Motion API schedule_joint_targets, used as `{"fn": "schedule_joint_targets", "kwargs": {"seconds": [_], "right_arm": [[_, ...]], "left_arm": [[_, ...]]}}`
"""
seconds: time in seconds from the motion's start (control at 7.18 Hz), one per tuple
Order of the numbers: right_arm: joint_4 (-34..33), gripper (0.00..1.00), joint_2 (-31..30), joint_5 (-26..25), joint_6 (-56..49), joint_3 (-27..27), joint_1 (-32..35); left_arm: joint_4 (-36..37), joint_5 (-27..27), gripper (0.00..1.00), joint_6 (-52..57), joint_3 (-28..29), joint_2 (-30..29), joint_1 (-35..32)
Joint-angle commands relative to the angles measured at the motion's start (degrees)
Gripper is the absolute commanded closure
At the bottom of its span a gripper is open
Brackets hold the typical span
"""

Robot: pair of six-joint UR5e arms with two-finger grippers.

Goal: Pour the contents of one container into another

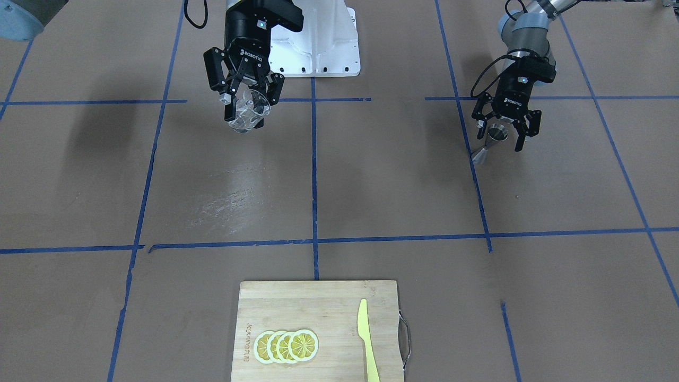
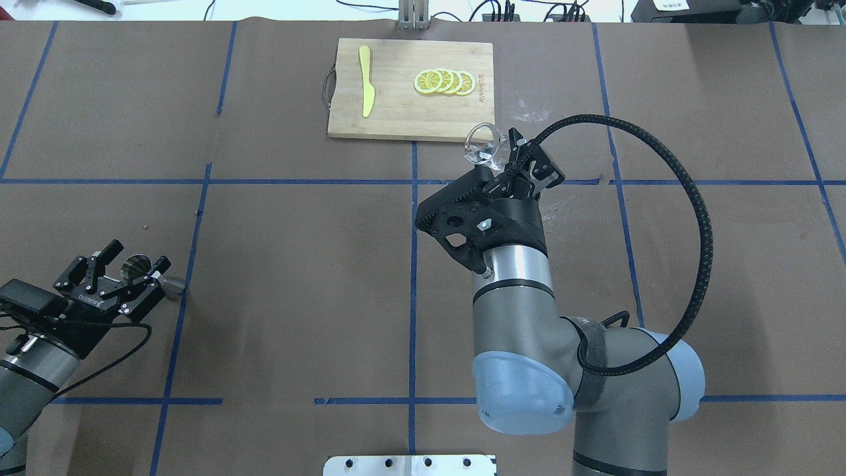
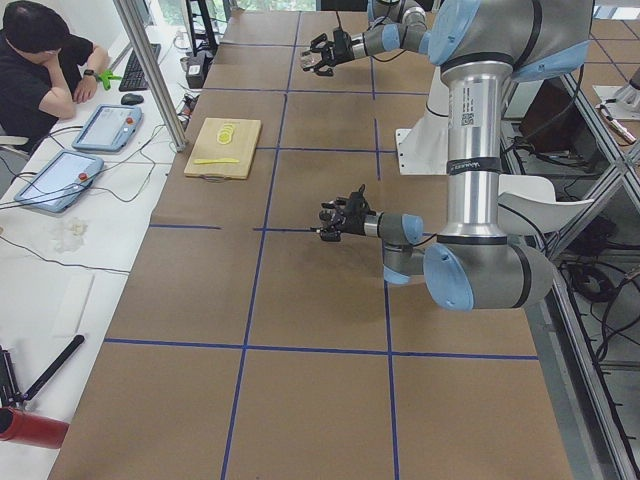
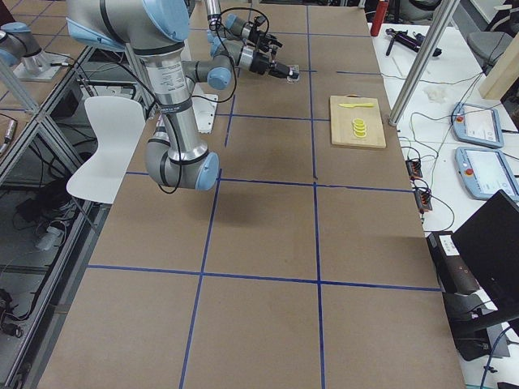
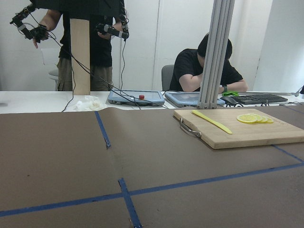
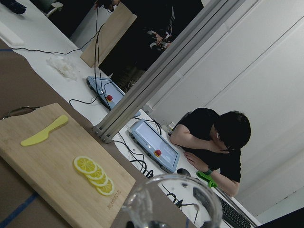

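Observation:
The clear glass cup (image 1: 249,110) hangs tilted above the table, and my right gripper (image 1: 247,115) is shut on it. From overhead the glass cup (image 2: 481,141) sticks out past the right gripper (image 2: 499,149), just short of the cutting board. Its rim (image 6: 171,199) fills the bottom of the right wrist view. The steel jigger (image 1: 490,142) stands on the table near my left side. My left gripper (image 1: 498,139) is open, one finger on each side of the jigger (image 2: 139,267), not closed on it. The left wrist view does not show the jigger.
A wooden cutting board (image 2: 396,106) lies at the table's far edge, carrying lemon slices (image 2: 443,82) and a yellow knife (image 2: 366,89). Blue tape lines (image 1: 314,175) cross the brown table. An operator (image 3: 45,60) sits at a side desk.

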Motion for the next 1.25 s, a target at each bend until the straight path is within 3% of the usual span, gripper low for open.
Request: {"fn": "schedule_joint_targets", "kwargs": {"seconds": [0.0,0.42,0.7,0.84,1.11], "right_arm": [[0.00,1.00,-0.07,0.00,0.00,0.00,0.07],[0.00,1.00,0.02,0.00,0.00,0.00,-0.02],[0.00,1.00,0.02,0.00,0.09,-0.09,0.07],[0.00,1.00,0.02,0.00,0.09,-0.09,-0.02],[0.00,1.00,-0.07,0.00,0.09,-0.09,-0.02]], "left_arm": [[-0.03,0.47,0.00,0.29,-1.86,0.24,-0.11],[-1.87,-5.31,0.00,9.84,-8.71,1.73,-1.94],[-1.17,-27.53,0.01,11.18,-8.63,4.09,-15.76],[1.09,-42.53,0.00,14.93,-8.11,4.46,-26.71],[15.89,-70.94,0.00,26.16,-7.93,2.11,-49.66]]}}
